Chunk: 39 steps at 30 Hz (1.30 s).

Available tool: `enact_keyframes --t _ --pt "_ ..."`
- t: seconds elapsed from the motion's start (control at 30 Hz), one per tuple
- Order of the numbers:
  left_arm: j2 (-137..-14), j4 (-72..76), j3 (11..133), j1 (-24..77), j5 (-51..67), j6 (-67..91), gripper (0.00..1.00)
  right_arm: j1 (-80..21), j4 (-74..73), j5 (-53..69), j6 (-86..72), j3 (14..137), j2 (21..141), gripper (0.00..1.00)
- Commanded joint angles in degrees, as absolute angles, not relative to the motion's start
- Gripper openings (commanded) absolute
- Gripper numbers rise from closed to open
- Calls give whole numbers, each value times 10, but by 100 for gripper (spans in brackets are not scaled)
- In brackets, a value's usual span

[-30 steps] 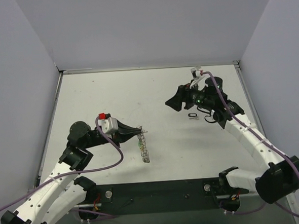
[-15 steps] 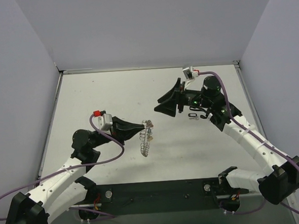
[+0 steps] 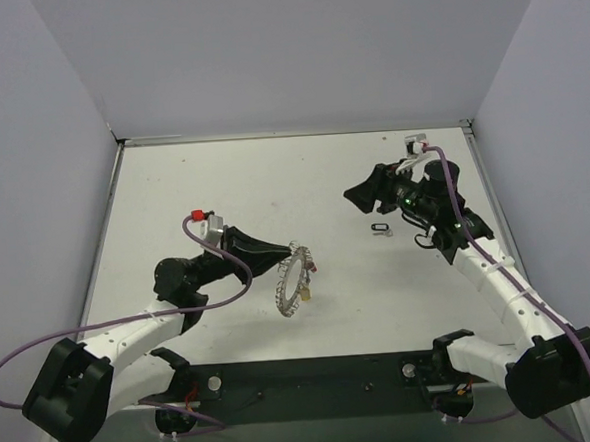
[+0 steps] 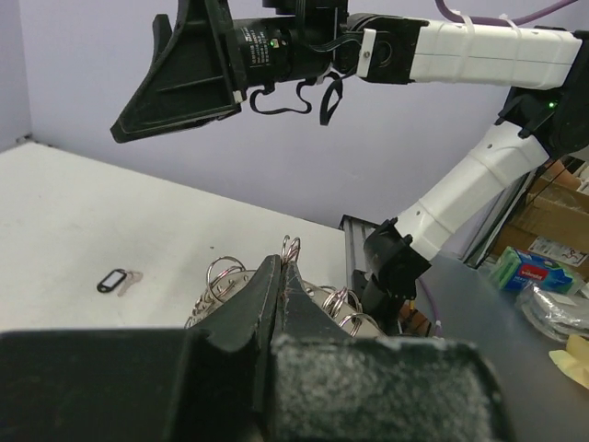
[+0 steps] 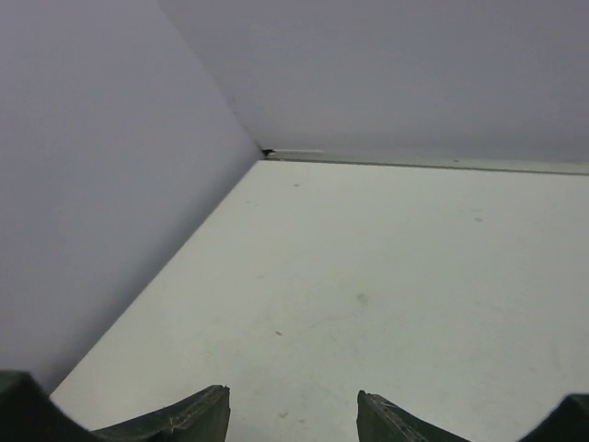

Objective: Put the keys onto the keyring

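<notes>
- Two robot arms share a white table (image 3: 223, 185) closed in by plain grey walls (image 3: 295, 51) at the back and both sides; their bases sit on a dark strip (image 3: 314, 375) along the near edge.
- Nothing lies between the two grippers in the overhead view, and they are well apart.
- One cardboard box (image 4: 557, 198) and some packets show past the table's edge in the left wrist view.
- One left arm is raised, stretching from the near left corner toward the table's middle. Its left gripper (image 3: 283, 259) points right, the jaws pinched tight on the keyring (image 3: 293, 278).
- One keyring is in view: a large silvery ring with small wire loops (image 4: 225, 272) bunched along its rim. It is held by its upper rim and stands tilted, its hole partly facing the camera. Whether its lower edge touches the table cannot be told.
- One small yellowish piece (image 3: 305, 293) hangs at the ring's lower right; it is too small to identify.
- One right arm rises from the near right corner, bends at the elbow and reaches back over the right half of the table. Its right gripper (image 3: 357, 194) is raised and faces left.
- Two right fingers (image 5: 198, 414) show at the bottom of that wrist's view, standing apart with only bare table between them; they hold nothing.
- One key (image 3: 381, 228) with a black tag lies flat on the table, beside the right arm and just nearer than its gripper, well apart from the keyring.
</notes>
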<state>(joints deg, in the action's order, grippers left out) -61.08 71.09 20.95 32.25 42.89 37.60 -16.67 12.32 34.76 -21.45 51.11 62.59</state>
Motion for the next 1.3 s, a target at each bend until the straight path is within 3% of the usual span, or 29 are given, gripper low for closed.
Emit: enact_keyframes --t 0.0,0.07,0.23,0.73,1.27 --pt "-633 952 221 320 426 413 0 -138 61 204 -219 492 639 54" --pt "-641 952 226 320 431 411 0 -137 32 136 -220 490 663 53" --pt "-668 953 244 319 448 401 0 -137 -37 52 -209 517 756 39" --pt "-697 952 270 312 474 397 0 -166 -164 -131 -185 630 954 33" --pt "-692 953 271 297 489 417 0 -169 -205 -131 -171 688 1038 29"
